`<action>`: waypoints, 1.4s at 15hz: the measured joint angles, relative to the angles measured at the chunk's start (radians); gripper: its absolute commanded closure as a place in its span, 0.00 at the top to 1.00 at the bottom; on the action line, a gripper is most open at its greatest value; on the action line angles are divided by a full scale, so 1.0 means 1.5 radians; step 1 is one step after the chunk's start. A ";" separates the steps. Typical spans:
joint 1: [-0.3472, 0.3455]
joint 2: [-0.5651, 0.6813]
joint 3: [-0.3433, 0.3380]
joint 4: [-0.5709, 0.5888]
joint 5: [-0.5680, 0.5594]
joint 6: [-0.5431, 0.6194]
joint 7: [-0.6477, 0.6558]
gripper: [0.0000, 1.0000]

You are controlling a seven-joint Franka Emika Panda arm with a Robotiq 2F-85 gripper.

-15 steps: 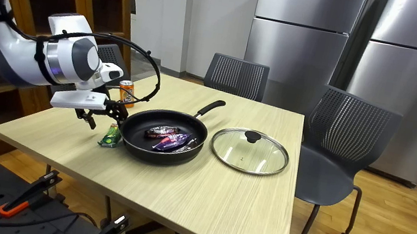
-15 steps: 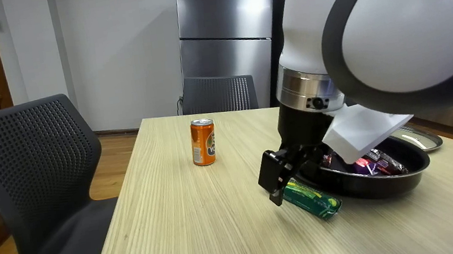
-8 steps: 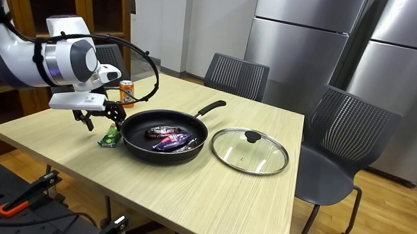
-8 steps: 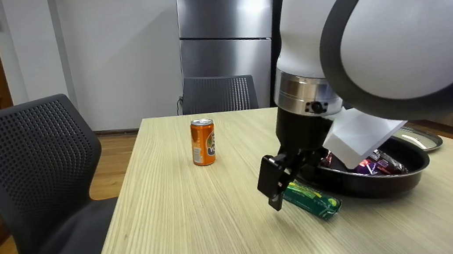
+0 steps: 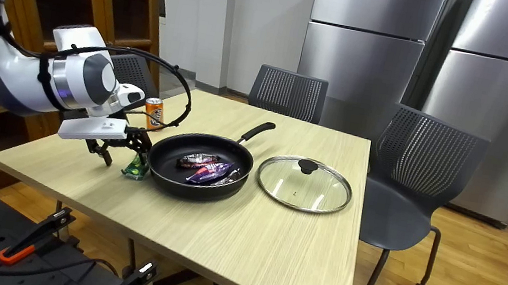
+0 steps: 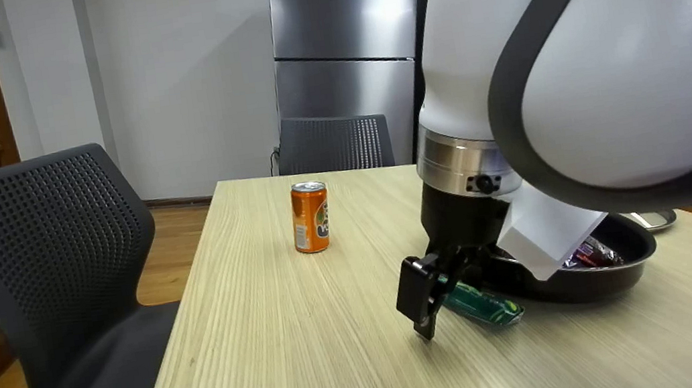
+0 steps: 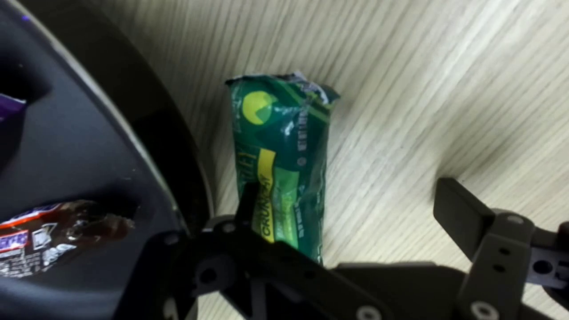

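My gripper [image 7: 347,189] is open and empty, pointing down low over the table, as the wrist view and an exterior view [image 5: 126,162] show. A green snack wrapper [image 7: 284,142] lies on the table beside the black frying pan [image 7: 102,151]. In the wrist view the left finger overlaps the wrapper's left side, close to the pan's wall; whether it touches is unclear. The right finger [image 7: 462,213] is over bare table, apart from the wrapper. The wrapper also shows in both exterior views [image 5: 136,171] [image 6: 484,306], partly hidden by the gripper.
The pan holds purple [image 5: 209,172] and brown [image 7: 66,226] wrapped snacks; its handle [image 5: 257,131] points away. A glass lid [image 5: 303,190] lies beside it. An orange can [image 6: 310,219] stands farther back. Dark chairs [image 5: 288,94] [image 6: 53,276] surround the table [image 5: 235,249].
The arm and gripper have moved down, bringing the fingertips closer to the table around the green wrapper. The wrapper has shifted or tilted slightly. The pan, lid and can have not moved.
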 measured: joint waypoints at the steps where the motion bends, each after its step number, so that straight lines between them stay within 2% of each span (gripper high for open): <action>1: 0.003 0.003 -0.006 0.002 0.000 0.000 0.000 1.00; 6: 0.029 0.016 -0.031 0.008 0.006 0.000 0.000 1.00; 13: 0.028 0.018 -0.027 0.010 0.008 0.000 -0.001 1.00; 15: 0.007 0.016 -0.006 0.012 0.008 0.000 -0.006 1.00; 21: -0.113 -0.006 0.095 0.014 0.008 0.000 -0.036 1.00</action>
